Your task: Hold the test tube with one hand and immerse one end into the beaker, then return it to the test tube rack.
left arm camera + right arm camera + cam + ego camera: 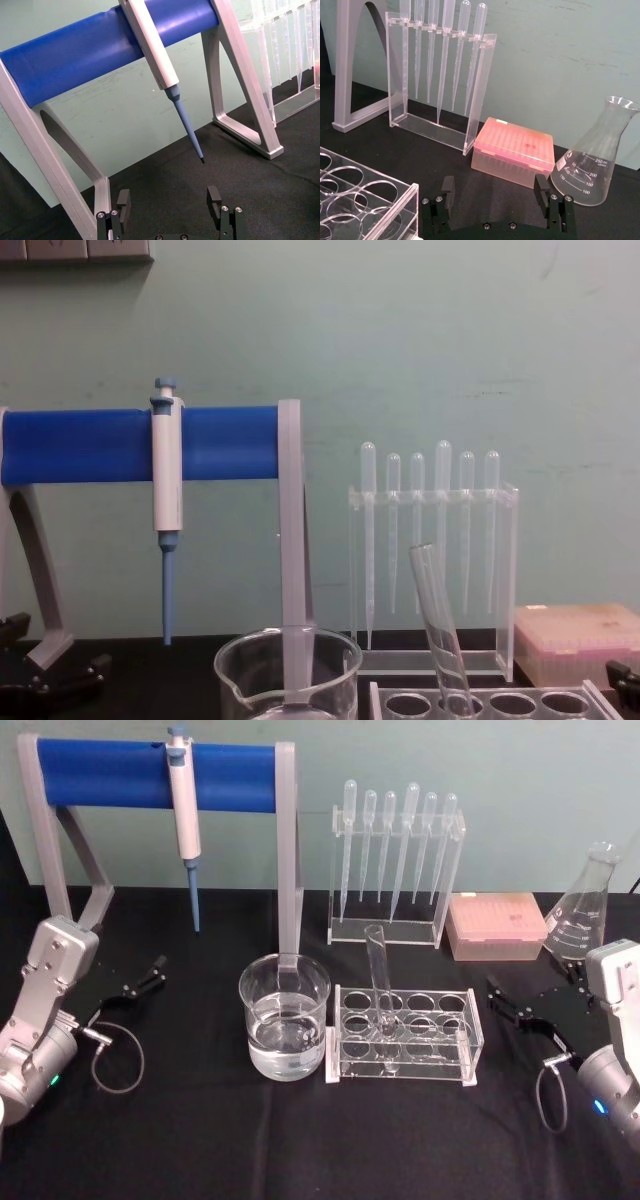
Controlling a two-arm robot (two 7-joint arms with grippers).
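Observation:
The test tube (379,976) leans in a clear plastic rack (470,1065) at the table's middle, open end up; from the chest it shows as a tilted tube (438,625). The beaker (285,1018), partly filled with clear liquid, stands just left of the rack, and its rim (288,665) appears low in the chest view. My left gripper (143,976) rests open at the left, well away from both. At the right, beside the rack's end, my right gripper (515,1003) is open too. Both wrist views show spread, empty fingers: left (169,200), right (495,186).
A white-and-blue pipettor (184,810) hangs on a blue-barred stand (120,765) at the back left. Behind the rack stand a holder of plastic pipettes (395,870), a pink tip box (497,925) and a conical flask (585,910). The table is black cloth.

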